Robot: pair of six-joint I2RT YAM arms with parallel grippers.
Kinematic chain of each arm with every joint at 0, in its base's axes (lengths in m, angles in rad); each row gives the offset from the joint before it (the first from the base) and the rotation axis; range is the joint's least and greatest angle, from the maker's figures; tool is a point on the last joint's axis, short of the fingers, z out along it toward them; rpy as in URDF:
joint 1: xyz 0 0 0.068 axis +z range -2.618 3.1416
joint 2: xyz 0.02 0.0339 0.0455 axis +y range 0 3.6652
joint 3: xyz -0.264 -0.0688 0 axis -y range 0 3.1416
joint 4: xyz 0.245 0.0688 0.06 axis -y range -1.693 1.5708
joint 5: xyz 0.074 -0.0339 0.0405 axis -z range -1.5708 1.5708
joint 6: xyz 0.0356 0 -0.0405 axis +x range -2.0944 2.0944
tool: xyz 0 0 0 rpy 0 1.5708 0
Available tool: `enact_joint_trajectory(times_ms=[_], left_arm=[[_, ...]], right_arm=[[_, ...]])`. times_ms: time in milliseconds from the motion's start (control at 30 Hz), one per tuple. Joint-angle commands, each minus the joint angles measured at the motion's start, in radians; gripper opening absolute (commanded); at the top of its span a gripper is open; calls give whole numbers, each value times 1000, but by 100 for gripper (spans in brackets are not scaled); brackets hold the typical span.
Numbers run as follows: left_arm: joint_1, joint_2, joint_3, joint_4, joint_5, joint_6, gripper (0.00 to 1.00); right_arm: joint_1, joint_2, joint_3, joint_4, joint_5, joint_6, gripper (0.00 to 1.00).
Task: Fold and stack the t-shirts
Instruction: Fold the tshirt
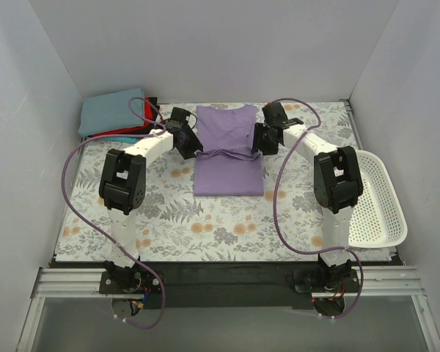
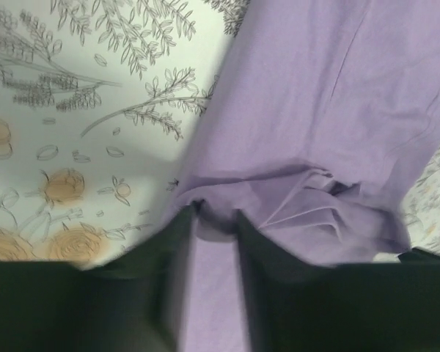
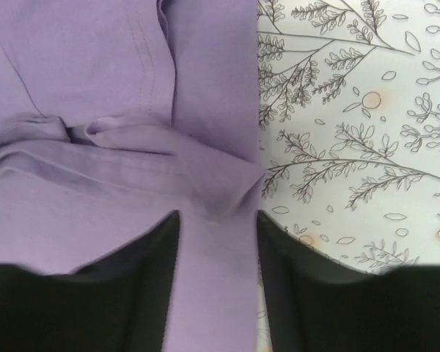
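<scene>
From above, you see the lavender t-shirt [image 1: 227, 150] lying flat mid-table [image 1: 227, 220], creased across its middle. The left gripper [image 1: 189, 143] and the right gripper [image 1: 260, 141] reach inward to its two side edges. In the left wrist view, the fingers [image 2: 158, 279] are open at bunched cloth. The right wrist view shows the same.

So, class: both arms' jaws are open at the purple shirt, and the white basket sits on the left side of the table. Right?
Wrong side. The top view shows the basket on the right side of the table. Both arms' jaws are indeed open at the purple shirt.
</scene>
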Motion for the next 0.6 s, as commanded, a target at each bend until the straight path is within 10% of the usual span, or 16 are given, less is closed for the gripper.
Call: enact_joint_trajectory(times_ms=[0,200,433,567], left_arm=[[33,-38,41,43,39,37,39],[59,-149,-23,49,31,75,48],[-6,-212,-163,64,94,57,12],[-43,-233,-215,84,109,32,12]], right_arm=[[-29,5,64,36,-40,-27,57],[-40,-87,43,27,-19,-68,69],[32,-166,-94,47,-50,-76,50],[69,-204,-161,64,-48,-62,50]])
